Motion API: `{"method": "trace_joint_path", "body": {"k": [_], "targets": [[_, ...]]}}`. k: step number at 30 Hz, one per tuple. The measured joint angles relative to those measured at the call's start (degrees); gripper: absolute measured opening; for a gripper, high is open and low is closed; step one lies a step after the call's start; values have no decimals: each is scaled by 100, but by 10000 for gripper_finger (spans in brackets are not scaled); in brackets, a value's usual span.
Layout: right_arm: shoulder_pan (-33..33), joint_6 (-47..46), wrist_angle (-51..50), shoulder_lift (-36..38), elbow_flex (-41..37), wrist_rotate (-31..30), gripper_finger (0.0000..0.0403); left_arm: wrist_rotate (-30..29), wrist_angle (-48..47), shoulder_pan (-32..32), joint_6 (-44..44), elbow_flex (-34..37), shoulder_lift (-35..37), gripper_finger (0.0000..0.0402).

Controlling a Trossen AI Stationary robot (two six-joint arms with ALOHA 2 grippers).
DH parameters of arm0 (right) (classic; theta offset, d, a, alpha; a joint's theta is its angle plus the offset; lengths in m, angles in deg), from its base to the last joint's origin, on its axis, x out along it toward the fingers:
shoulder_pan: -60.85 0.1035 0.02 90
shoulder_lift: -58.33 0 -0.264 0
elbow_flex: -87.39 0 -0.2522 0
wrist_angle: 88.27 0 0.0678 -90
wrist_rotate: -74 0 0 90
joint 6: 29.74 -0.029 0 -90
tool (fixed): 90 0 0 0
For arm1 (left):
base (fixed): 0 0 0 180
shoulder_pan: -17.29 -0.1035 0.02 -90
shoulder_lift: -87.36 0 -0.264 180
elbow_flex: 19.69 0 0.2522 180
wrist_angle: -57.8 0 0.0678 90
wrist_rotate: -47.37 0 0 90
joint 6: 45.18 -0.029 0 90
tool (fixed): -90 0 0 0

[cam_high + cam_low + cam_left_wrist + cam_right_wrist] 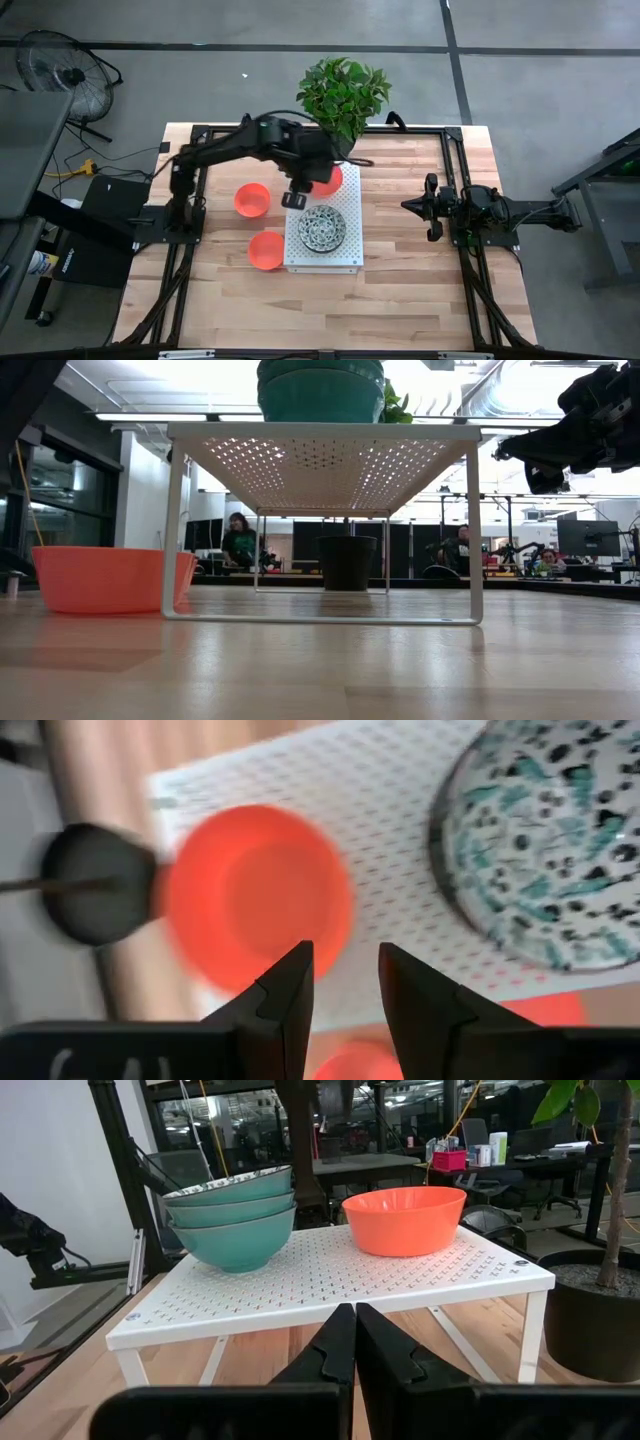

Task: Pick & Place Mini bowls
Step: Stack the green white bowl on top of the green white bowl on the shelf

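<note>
Pale wooden planks made up the table [400, 290], with a white perforated rack [345, 255] standing near its middle and a leafy potted plant [343, 95] at the far edge. On the rack sat a stack of three patterned bowls [323, 228], and beside it, toward the plant, one orange bowl [404, 1219]. Two more orange bowls rested on the wood just left of the rack, one [251, 200] farther back and one [266, 250] nearer the front. My left gripper [342, 982] hovered above the rack over the orange bowl there, its fingers parted and holding nothing. My right gripper [354, 1342] waited well off to the right, well above the table, fingers pressed together and empty, pointing at the rack. People sat at desks in the room beyond.
</note>
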Motion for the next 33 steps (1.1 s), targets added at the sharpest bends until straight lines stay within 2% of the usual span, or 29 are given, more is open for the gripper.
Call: {"method": "trace_joint_path", "body": {"k": [6,9,14,18,22,26,30,33], "targets": [[0,0,0,0,0,-1,0,-1028,134,279,88,-3,461,104],[0,0,0,0,0,-2,0,-1373,115,540,113,18,706,78],[0,0,2,0,0,0,0,-1930,186,990,52,37,760,11],[-1,0,16,0,0,-3,0,-2385,376,1260,-69,378,826,10],[0,0,24,0,0,-4,0,-2623,751,1375,-85,1049,1065,2],[0,0,29,0,0,-4,0,-2447,1583,1377,-212,2137,1760,1],[0,0,30,0,0,-4,0,-2036,2851,1375,-446,3531,2622,1],[0,0,33,0,0,-4,0,-1456,4119,1370,-741,4583,3319,1]]}}
